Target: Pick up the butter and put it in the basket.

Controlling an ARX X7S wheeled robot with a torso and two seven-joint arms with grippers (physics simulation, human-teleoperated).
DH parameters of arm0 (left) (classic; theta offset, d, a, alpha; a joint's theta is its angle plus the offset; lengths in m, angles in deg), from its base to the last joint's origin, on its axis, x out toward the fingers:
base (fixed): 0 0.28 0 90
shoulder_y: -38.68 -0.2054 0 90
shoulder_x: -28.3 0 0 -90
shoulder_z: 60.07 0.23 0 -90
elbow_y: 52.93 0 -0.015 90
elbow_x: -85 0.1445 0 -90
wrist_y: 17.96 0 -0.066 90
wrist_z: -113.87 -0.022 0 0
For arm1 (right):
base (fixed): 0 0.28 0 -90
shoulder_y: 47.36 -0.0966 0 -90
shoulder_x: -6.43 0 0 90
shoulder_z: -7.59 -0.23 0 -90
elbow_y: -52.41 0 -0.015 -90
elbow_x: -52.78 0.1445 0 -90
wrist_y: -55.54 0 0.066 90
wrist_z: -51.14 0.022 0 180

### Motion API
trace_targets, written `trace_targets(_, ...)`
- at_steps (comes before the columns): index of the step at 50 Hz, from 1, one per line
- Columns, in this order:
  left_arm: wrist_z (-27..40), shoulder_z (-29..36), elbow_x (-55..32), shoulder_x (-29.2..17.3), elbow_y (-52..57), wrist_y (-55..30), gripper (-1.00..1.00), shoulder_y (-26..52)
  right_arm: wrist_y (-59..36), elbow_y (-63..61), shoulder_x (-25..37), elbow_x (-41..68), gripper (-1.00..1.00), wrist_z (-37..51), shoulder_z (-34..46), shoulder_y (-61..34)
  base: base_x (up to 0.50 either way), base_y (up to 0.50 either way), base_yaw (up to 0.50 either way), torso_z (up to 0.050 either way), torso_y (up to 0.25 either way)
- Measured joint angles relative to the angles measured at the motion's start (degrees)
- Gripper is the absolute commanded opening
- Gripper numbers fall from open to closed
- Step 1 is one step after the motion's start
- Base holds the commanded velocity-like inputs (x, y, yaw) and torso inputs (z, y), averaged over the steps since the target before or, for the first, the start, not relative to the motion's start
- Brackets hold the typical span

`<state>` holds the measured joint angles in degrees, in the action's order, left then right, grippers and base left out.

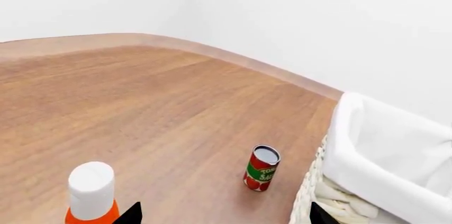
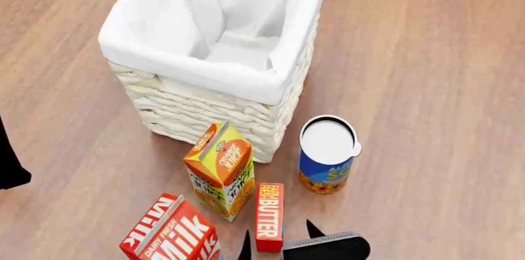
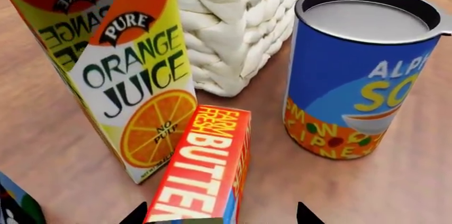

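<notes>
The butter (image 2: 269,217) is a small flat red-orange box lying on the wooden floor in front of the orange juice carton (image 2: 221,168). My right gripper (image 3: 220,216) is open and straddles the butter's (image 3: 205,171) near end, one fingertip (image 3: 134,214) close by its side and the other standing off it. In the head view the right gripper (image 2: 279,238) sits at the bottom edge. The basket (image 2: 197,112), white wicker with a cloth liner, stands just beyond the cartons. My left gripper (image 1: 224,216) is open and holds nothing, low beside the basket (image 1: 381,166).
A blue soup can (image 2: 328,155) stands right of the butter and a milk carton (image 2: 172,235) left of it. The left wrist view shows a tomato sauce can (image 1: 263,168) and a white-capped orange bottle (image 1: 92,189). Part of the left arm (image 2: 8,161) shows at the left edge.
</notes>
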<state>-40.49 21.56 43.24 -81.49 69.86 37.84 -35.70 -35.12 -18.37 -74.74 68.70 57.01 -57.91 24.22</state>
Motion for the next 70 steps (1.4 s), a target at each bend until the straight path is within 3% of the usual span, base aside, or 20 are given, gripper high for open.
trace_targets(17, 0.36, 0.05, -0.51, -0.17, 0.15, 0.09, 1.0, -0.06, 0.57, 1.52, -0.12, 0.37, 1.0, 0.0, 0.57, -0.47, 0.0, 0.0, 0.0, 0.0, 0.0)
trace_targets(18, 0.39, 0.05, -0.54, -0.19, 0.15, 0.09, 1.0, -0.05, 0.59, 1.44, -0.1, 0.38, -1.0, 0.05, 0.6, -0.43, 0.0, 0.0, 0.0, 0.0, 0.0)
trace_targets(42, 0.94, 0.08, -1.01, -0.5, -0.03, 0.27, 1.0, 0.15, -0.74, -6.13, 1.97, 1.61, -1.0, 3.59, 1.78, 4.27, 0.0, 0.0, 0.0, 0.0, 0.0)
trace_targets(70, 1.24, 1.0, -0.57, -0.34, -1.21, 1.08, 1.0, 0.81, -19.15, -49.69, 14.1, -3.96, -1.0, 19.27, 0.85, 21.56, 0.0, 0.0, 0.0, 0.0, 0.001)
